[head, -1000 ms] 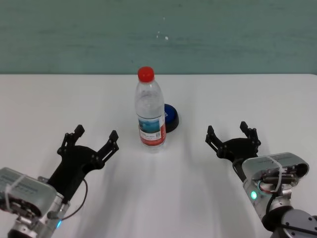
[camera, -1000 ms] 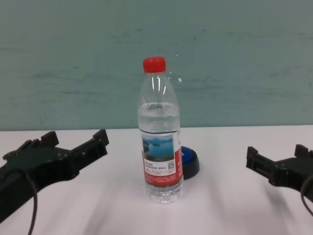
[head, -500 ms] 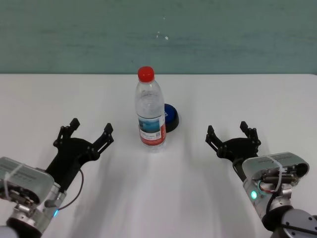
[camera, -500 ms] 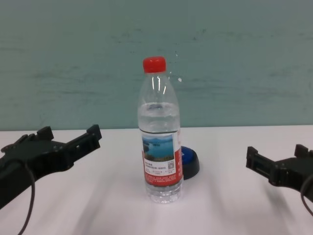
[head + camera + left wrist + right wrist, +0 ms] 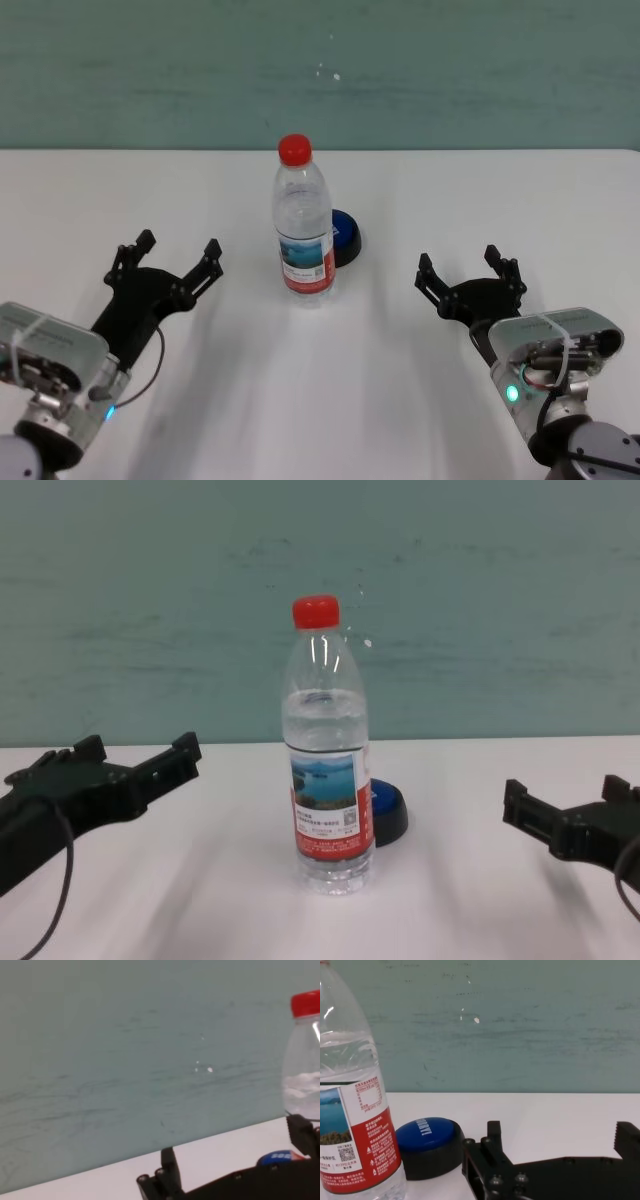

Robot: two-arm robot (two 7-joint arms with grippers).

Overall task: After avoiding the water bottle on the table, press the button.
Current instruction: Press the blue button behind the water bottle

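The water bottle (image 5: 303,235) stands upright in the middle of the white table (image 5: 330,390), red cap on top. The blue button (image 5: 347,236) sits just behind it and to its right, partly hidden by it. My left gripper (image 5: 178,245) is open and empty, hovering left of the bottle with a clear gap. My right gripper (image 5: 460,262) is open and empty, to the right of the bottle and button. The right wrist view shows the bottle (image 5: 355,1110) and button (image 5: 427,1137) side by side to the left of the open fingers (image 5: 493,1135).
A teal wall (image 5: 320,70) runs along the table's far edge. In the chest view the bottle (image 5: 328,770) stands between the left gripper (image 5: 138,748) and the right gripper (image 5: 565,792), with the button (image 5: 388,818) behind it.
My left gripper has moved left and farther from the bottle, staying open. The right gripper, bottle and button have not moved.
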